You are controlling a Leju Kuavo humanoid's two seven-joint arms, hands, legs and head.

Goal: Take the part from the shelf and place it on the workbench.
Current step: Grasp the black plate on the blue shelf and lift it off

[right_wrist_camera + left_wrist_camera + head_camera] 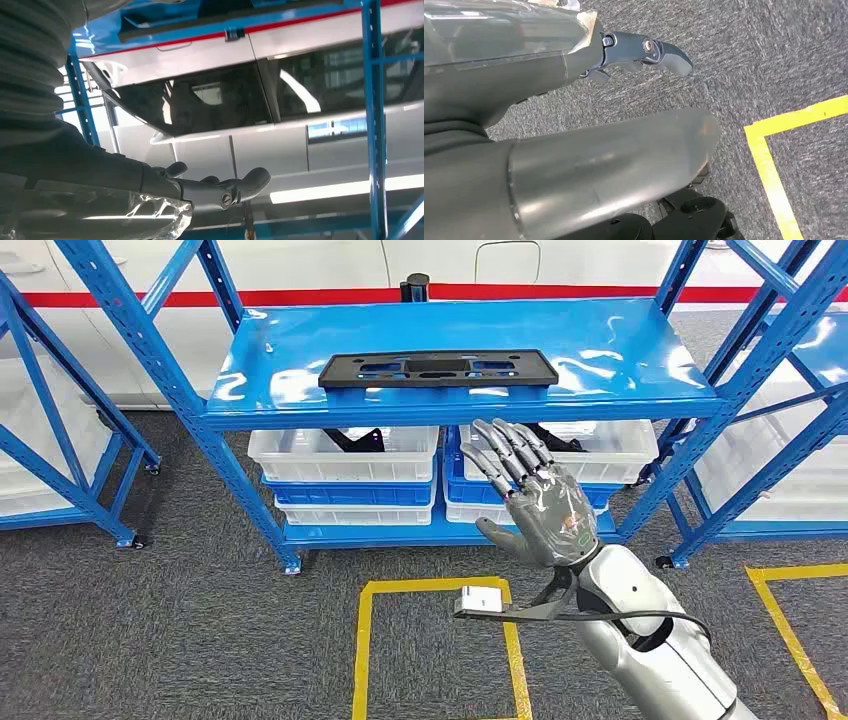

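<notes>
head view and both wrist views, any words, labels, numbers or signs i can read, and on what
No text can be read in any view.
A small coloured mark on the back of the right hand: too small to read.
The black part on the blue shelf: no lettering to be seen.

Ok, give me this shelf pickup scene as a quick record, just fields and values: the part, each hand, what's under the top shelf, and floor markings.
part: flat black plate, lying on the blue top shelf, untouched
right hand: raised in front of the shelf edge, below the part, fingers spread, holding nothing
left hand: hanging over grey carpet, holding nothing, fingers largely hidden
under the top shelf: white bins stacked with blue ones
floor markings: yellow tape square on the carpet
task state: part not yet taken
</notes>
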